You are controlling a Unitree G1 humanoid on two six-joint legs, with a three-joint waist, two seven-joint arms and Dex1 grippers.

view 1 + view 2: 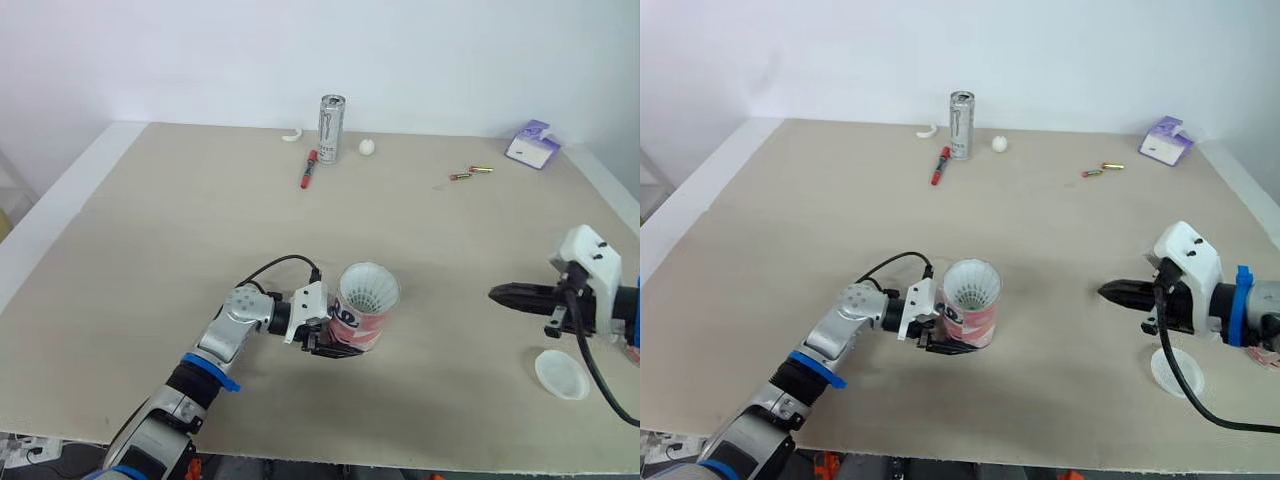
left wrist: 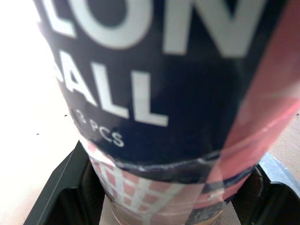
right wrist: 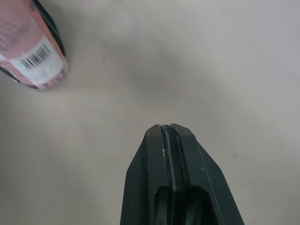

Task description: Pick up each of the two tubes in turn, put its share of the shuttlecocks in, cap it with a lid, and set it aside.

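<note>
A short pink and dark-blue tube (image 1: 362, 314) stands upright near the table's front middle, with a white shuttlecock (image 1: 367, 289) showing in its open mouth. My left gripper (image 1: 330, 340) is shut on the tube's lower part; its label (image 2: 154, 89) looms close in the left wrist view. My right gripper (image 1: 497, 294) hovers to the right of the tube, shut and holding nothing, its tips (image 3: 167, 129) pressed together. A white lid (image 1: 561, 373) lies on the table under my right arm.
At the far edge stand a silver can (image 1: 331, 129), a red marker (image 1: 308, 168), a small white ball (image 1: 367, 147) and a white curved piece (image 1: 291, 136). Two small batteries (image 1: 470, 173) and a purple packet (image 1: 532, 145) lie at the far right.
</note>
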